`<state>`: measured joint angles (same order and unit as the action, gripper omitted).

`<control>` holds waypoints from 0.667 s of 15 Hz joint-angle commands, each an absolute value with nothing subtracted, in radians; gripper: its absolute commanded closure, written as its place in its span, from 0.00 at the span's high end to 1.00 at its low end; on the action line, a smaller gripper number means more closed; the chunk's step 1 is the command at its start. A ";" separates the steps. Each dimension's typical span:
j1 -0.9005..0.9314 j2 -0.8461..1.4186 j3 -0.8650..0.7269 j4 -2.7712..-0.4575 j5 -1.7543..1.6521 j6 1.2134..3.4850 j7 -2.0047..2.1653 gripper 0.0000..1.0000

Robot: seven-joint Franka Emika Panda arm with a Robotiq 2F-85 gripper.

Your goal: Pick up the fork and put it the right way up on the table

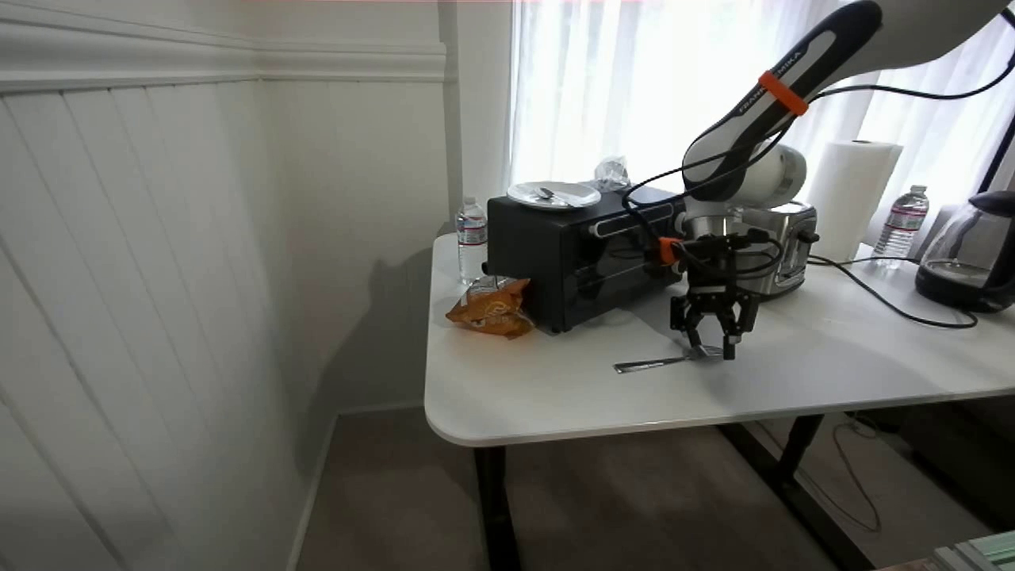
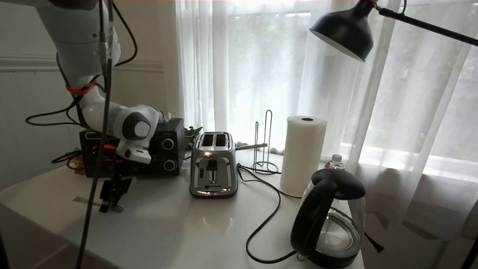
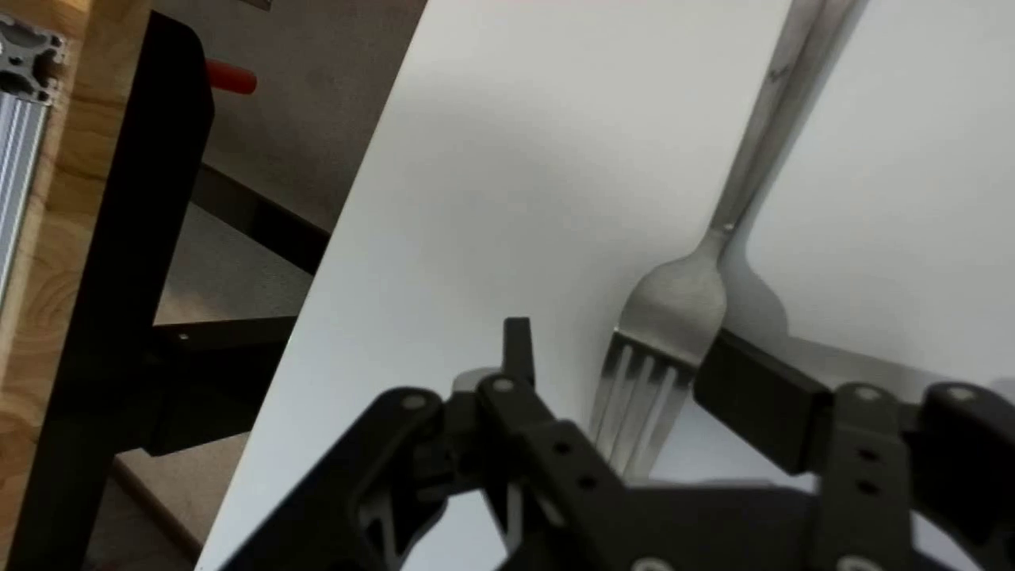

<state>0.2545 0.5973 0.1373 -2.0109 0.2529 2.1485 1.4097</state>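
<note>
Spread at its tips, the pincer (image 1: 713,346) points down over the head of the fork (image 1: 652,365) in an exterior view. The fork lies on the bench (image 1: 539,396), between the front edge and the oven (image 1: 547,254), its handle reaching toward the left of the picture. The arm (image 1: 817,63) slants down from the upper right. A plate (image 1: 521,195) with a utensil (image 1: 545,193) on it rests on the oven; an orange bag (image 1: 490,311) lies just beside the oven, with a bottle (image 1: 473,246) behind it.

In an exterior view (image 2: 213,172) the toaster (image 2: 213,172) stands well apart from the fork, and the roll (image 2: 303,157) is upright, in the picture between toaster and kettle (image 2: 313,216). A lamp (image 2: 345,33) hangs at the upper right. The fork's pronged end shows just past the pincer; the gap between the tips is hard to make out there.

The wrist view shows the fingers (image 3: 761,400) apart, with the fork's head between them. One sits right by the side of the head, though whether it touches cannot be told; the other stands clear over the bench. Neck and handle run to the upper right, a shadow alongside; which face is up is hard to tell. Past the bench's edge, at the left, show a wooden beam (image 3: 87,159) and a metal profile (image 3: 20,139).
</note>
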 commanded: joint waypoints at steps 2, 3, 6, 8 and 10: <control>0.273 0.617 0.127 -1.997 0.253 2.126 1.405 0.46; 0.273 0.618 0.127 -1.997 0.254 2.125 1.405 0.40; 0.275 0.619 0.126 -1.997 0.253 2.124 1.406 0.38; 0.276 0.620 0.126 -1.996 0.252 2.124 1.407 0.35; 0.277 0.620 0.126 -1.996 0.252 2.123 1.407 0.33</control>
<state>0.2600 0.6088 0.1373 -2.0101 0.2529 2.1443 1.4098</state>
